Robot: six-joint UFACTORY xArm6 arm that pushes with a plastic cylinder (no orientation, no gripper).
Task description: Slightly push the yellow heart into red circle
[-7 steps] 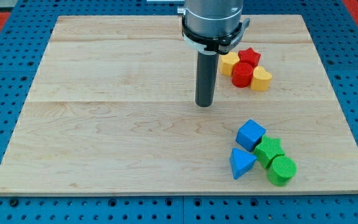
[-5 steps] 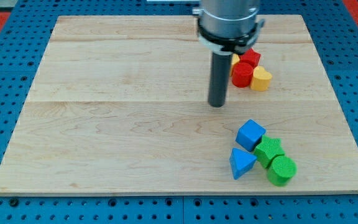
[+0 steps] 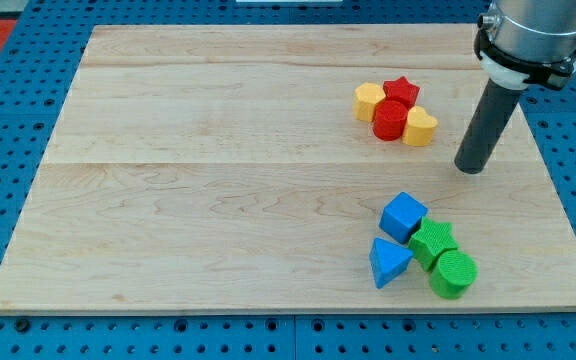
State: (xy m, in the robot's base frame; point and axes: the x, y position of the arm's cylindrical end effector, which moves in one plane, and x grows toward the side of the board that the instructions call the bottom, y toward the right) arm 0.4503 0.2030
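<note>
The yellow heart (image 3: 420, 127) lies at the board's upper right, touching the right side of the red circle (image 3: 390, 119). A red star (image 3: 401, 91) sits just above the circle and a yellow hexagon block (image 3: 369, 100) touches it on the left. My tip (image 3: 471, 167) rests on the board to the right of the yellow heart and a little lower, with a gap between them.
A blue cube (image 3: 403, 216), a blue triangle (image 3: 389, 262), a green star (image 3: 432, 242) and a green circle (image 3: 454, 273) are clustered at the lower right. The wooden board (image 3: 218, 180) ends close to the right of my tip.
My tip has swept from left of the red and yellow cluster, across the board below it, to its right side. No block has moved.
</note>
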